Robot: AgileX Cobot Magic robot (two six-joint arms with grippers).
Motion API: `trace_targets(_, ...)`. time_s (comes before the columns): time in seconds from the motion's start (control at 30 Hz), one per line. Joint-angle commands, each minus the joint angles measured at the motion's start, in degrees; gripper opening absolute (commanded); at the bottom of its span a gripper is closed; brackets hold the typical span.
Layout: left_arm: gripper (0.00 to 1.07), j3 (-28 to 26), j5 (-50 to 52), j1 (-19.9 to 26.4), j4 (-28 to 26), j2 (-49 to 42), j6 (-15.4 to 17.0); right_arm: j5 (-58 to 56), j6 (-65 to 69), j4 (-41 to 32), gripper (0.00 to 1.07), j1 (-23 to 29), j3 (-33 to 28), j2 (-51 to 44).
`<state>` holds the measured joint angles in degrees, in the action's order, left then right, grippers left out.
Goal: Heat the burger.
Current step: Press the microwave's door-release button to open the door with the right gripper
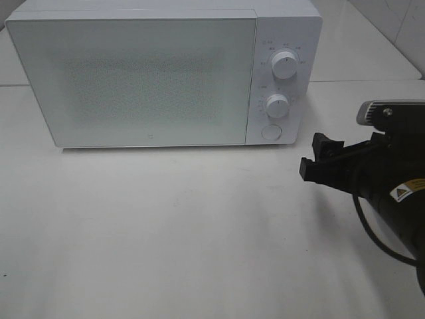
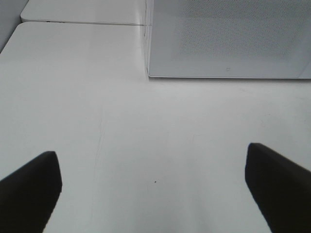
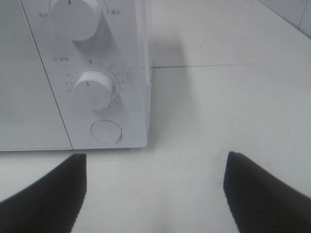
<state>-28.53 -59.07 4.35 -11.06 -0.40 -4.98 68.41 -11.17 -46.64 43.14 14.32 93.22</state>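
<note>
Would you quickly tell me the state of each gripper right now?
Left gripper: open, nothing between the jaws.
Right gripper: open, nothing between the jaws.
</note>
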Motion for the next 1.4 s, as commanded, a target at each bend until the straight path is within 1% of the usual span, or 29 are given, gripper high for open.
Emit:
trace_targets(0.03,0.98,0.11,0.4,0.06,0.11,-1.26,0.0,2.58,-3.5,-3.15,0.75,3.27,2.35,2.29)
trace_targets(0.2,0.98,0.11,0.4,0.06,0.11,-1.26,0.0,2.46,-5.21,-3.55,0.75,5.84,5.33,5.04)
trace_targets(0.4,0.98,0.11,0.4,0.06,0.11,-1.26,0.0,-0.06,-6.59,-4.58,0.75,6.42,7.68,6.3)
trace_targets(0.53,0.98,0.11,0.4,0.06,0.11,-1.26,0.0,-0.52,-6.99,-5.9,0.75,6.42,7.79,6.3)
trace_targets(0.77,0.98,0.11,0.4,0.06,0.11,-1.26,0.0,-1.32,-5.5,-5.96,0.75,6.42,7.79,6.3)
trace_targets(0.83,0.98,0.11,0.4,0.06,0.11,-1.26,0.0,-1.32,-0.06,-5.96,0.75,6.42,7.79,6.3)
trace_targets(0.9,0.98,0.11,0.4,0.06,0.11,-1.26,0.0,-1.32,1.55,-5.96,0.75,6.42,7.79,6.3)
trace_targets(0.93,0.98,0.11,0.4,0.06,0.11,-1.26,0.0,-1.32,6.36,-5.96,0.75,6.42,7.79,6.3)
trace_targets(1.0,0.98,0.11,0.4,0.06,0.11,-1.26,0.0,-1.32,8.59,-5.96,0.75,6.42,7.79,6.3)
trace_targets(1.03,0.98,0.11,0.4,0.06,0.11,-1.26,0.0,-1.32,14.15,-5.96,0.75,6.42,7.79,6.3)
trace_targets(1.13,0.98,0.11,0.4,0.06,0.11,-1.26,0.0,-1.32,17.59,-5.96,0.75,6.42,7.79,6.3)
trace_targets(1.2,0.98,0.11,0.4,0.06,0.11,-1.26,0.0,-1.32,31.51,-5.96,0.75,6.42,7.79,6.3)
trace_targets(1.3,0.98,0.11,0.4,0.06,0.11,-1.26,0.0,-1.32,35.41,-5.96,0.74,6.42,7.79,6.3)
trace_targets(1.37,0.98,0.11,0.4,0.06,0.11,-1.26,0.0,-1.32,51.11,-5.96,0.72,6.42,7.79,6.3)
trace_targets(1.4,0.98,0.11,0.4,0.06,0.11,-1.26,0.0,-1.32,51.11,-5.96,0.72,6.42,7.79,6.3)
